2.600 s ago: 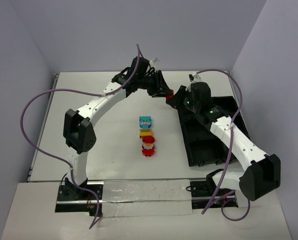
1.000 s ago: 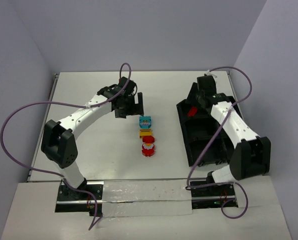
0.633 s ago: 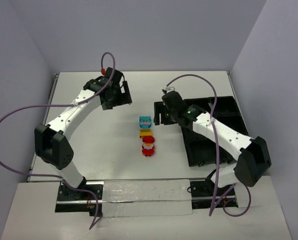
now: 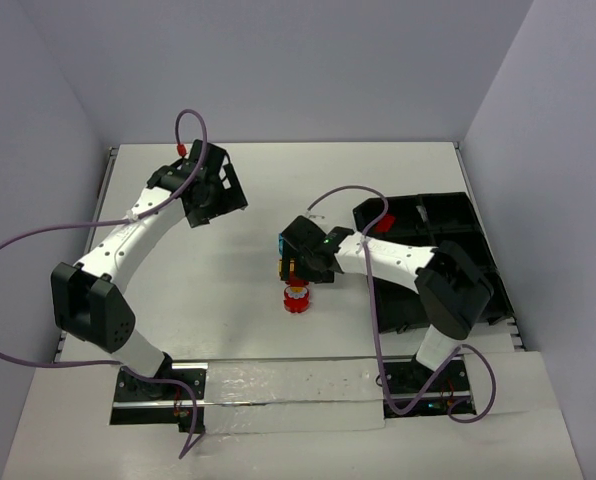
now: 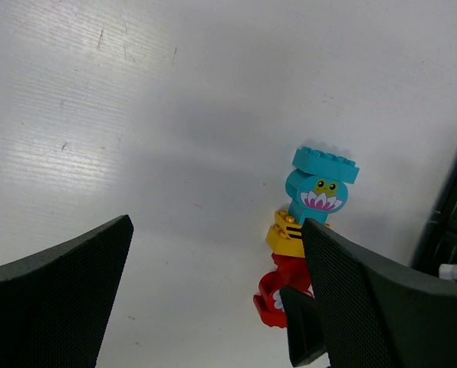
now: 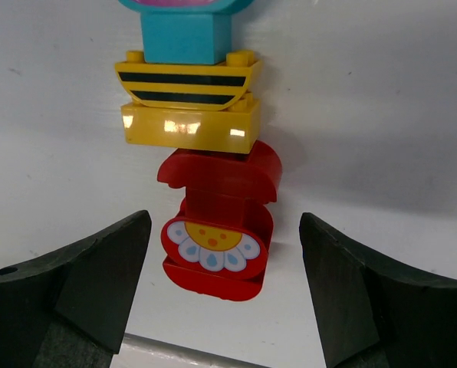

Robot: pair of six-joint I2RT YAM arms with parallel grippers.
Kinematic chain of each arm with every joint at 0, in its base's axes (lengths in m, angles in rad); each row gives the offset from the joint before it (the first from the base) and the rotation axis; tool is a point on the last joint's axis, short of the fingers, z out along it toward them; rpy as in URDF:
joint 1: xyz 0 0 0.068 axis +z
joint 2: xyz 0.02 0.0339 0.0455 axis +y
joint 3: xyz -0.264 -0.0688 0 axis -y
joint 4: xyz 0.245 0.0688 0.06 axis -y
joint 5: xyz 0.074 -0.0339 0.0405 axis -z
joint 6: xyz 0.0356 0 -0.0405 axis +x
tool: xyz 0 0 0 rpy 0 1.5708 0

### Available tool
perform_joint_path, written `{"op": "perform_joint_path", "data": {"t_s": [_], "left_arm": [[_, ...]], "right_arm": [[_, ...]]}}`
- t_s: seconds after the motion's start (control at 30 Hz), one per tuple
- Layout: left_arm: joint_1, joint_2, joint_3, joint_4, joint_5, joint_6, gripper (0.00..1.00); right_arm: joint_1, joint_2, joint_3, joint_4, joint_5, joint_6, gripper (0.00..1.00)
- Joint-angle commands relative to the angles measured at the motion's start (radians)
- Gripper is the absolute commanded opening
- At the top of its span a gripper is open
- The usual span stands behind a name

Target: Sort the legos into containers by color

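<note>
Three legos lie joined in a row on the white table: a cyan brick [image 5: 320, 180], a yellow striped brick [image 6: 190, 103] and a red flower brick [image 6: 217, 222] [image 4: 297, 299]. My right gripper [image 6: 225, 222] [image 4: 300, 262] hovers open just above this row, one finger on each side of the red brick, touching nothing. It hides most of the cyan and yellow bricks in the top view. My left gripper [image 5: 217, 226] [image 4: 213, 190] is open and empty, up at the back left, away from the bricks. The black containers [image 4: 448, 215] sit at the right.
The right arm stretches leftward from the tray across the table's middle. Purple cables loop over both arms. The tray's edge [image 5: 452, 222] shows at the right of the left wrist view. The table's near edge [image 6: 213, 356] lies just below the red brick in the right wrist view.
My right gripper has swung left from the tray to above the brick row, and its jaws have widened. My left arm has drawn back toward the rear left.
</note>
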Motion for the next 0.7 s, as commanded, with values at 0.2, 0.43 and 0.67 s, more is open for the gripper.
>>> {"op": "perform_joint_path", "data": {"t_s": [0.2, 0.43, 0.67], "left_arm": [[0.001, -0.009, -0.018, 0.034, 0.040, -0.006, 0.99], [0.001, -0.015, -0.027, 0.030, 0.036, -0.003, 0.99], [0.001, -0.032, -0.063, 0.045, 0.049, 0.013, 0.99]], "right_arm": [[0.055, 0.106, 0.072, 0.016, 0.068, 0.042, 0.81], [0.055, 0.115, 0.072, 0.018, 0.112, 0.036, 0.54], [0.053, 0.051, 0.069, 0.009, 0.109, 0.032, 0.43]]}}
